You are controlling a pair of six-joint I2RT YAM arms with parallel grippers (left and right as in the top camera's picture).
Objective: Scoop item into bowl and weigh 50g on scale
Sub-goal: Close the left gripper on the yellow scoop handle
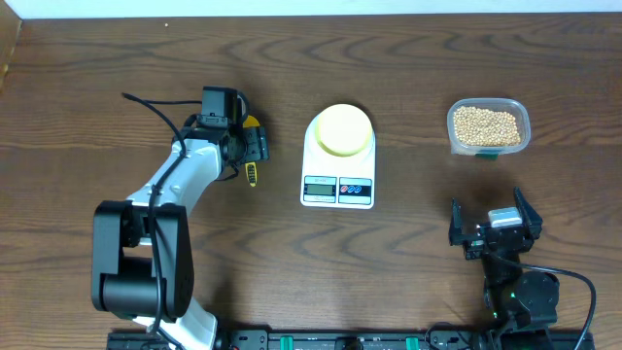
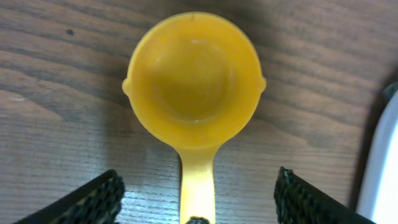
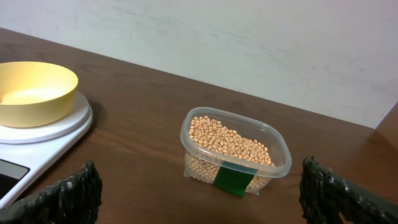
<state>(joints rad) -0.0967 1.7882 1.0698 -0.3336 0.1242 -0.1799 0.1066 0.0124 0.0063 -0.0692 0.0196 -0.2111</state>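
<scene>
Left fingers (image 2: 93,202): spread wide, at lower left and lower right of the left wrist view. I hold nothing.
Right fingers (image 3: 68,196): spread wide and empty, facing the tub (image 3: 277,152) but well apart from it.
Scoop (image 2: 194,81): yellow, lying on the desk (image 2: 56,93) cup-up and empty, at the centre top of the left wrist view. Its handle runs down between my left fingers with a gap on each side.
Beans (image 1: 486,123): heaped in the clear tub at the upper right of the overhead view. None are in the scoop or the bowl (image 1: 343,129).
Bowl: seated on the platform of the scale (image 1: 338,185) at the centre of the overhead view, and empty.
Scale display: too small to read.
Handling, scoop: judged to be stiff, light, smooth plastic that could twist or slip in a loose pinch.
Hold point: the narrow handle, taken across its two side edges where it lies between my left fingers, not the round cup.
Handling, beans: judged hard, dry and round. They should pour freely but will roll and bounce off the desk if spilled, so the cup must travel level.
Handling, bowl: judged light, and a knock could slide it on the platform.
</scene>
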